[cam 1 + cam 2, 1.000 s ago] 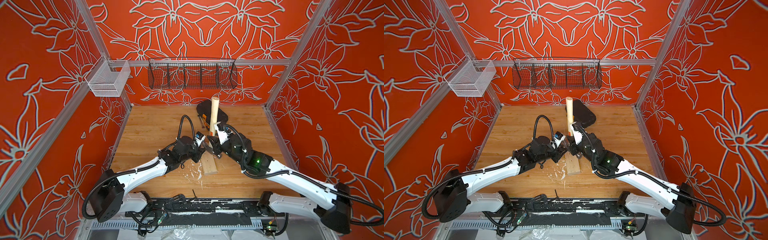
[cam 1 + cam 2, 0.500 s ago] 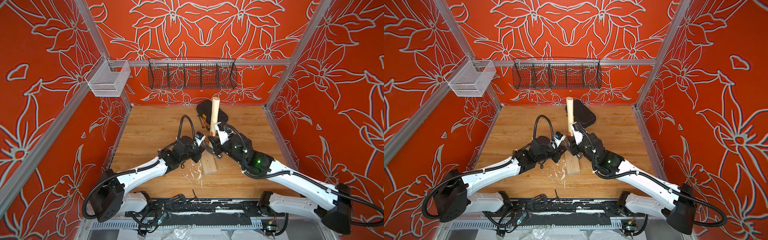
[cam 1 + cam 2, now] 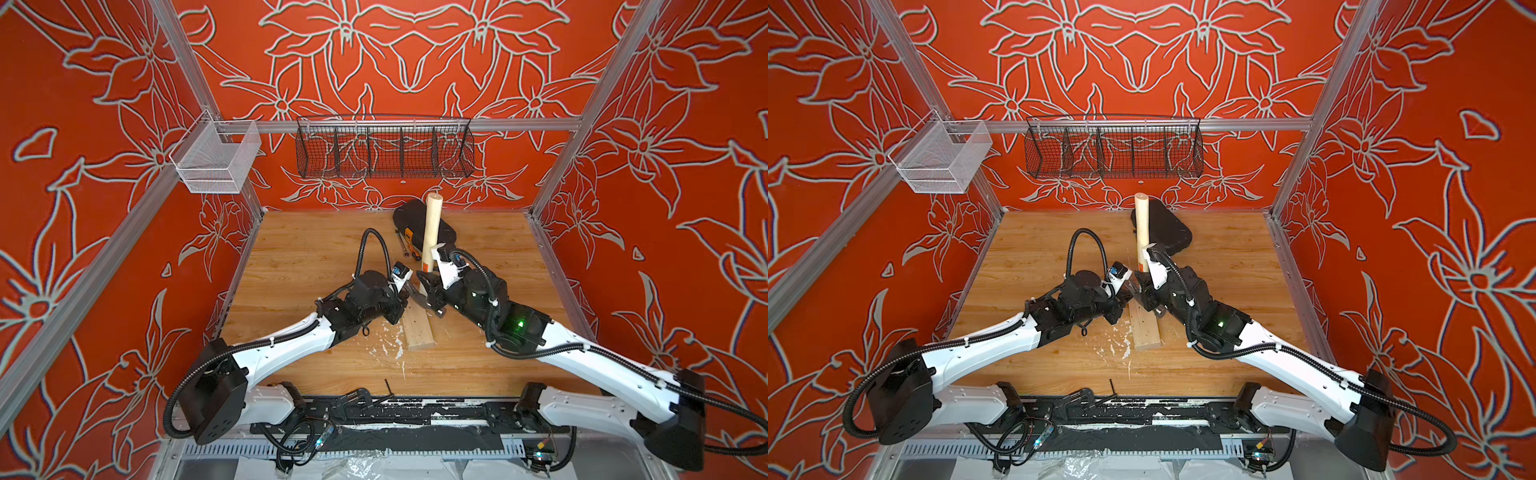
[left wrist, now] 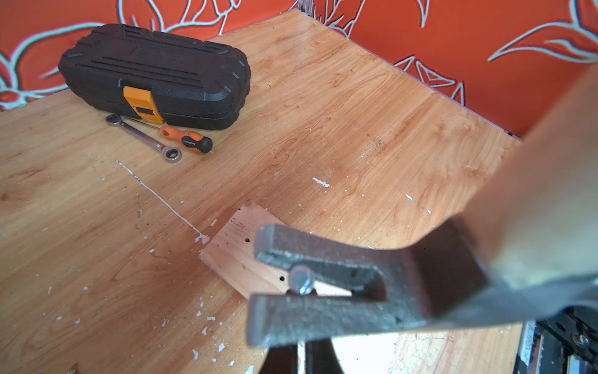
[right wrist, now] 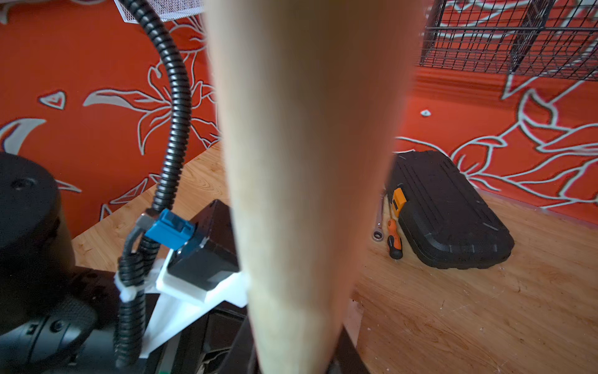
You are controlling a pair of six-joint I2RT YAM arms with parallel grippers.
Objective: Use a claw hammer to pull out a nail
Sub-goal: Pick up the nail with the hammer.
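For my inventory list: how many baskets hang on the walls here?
2. A white mesh basket hangs at the left wall near the back corner. A black wire basket hangs on the back wall rail. No other basket shows in any view.

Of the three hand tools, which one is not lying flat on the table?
The claw hammer: its handle stands up, while the wrench and screwdriver lie flat beside the black case.

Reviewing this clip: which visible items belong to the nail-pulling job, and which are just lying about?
In use: claw hammer, nail, wood block.
Lying about: black tool case, ratchet wrench, orange-and-black screwdriver, black wire basket, white mesh basket.
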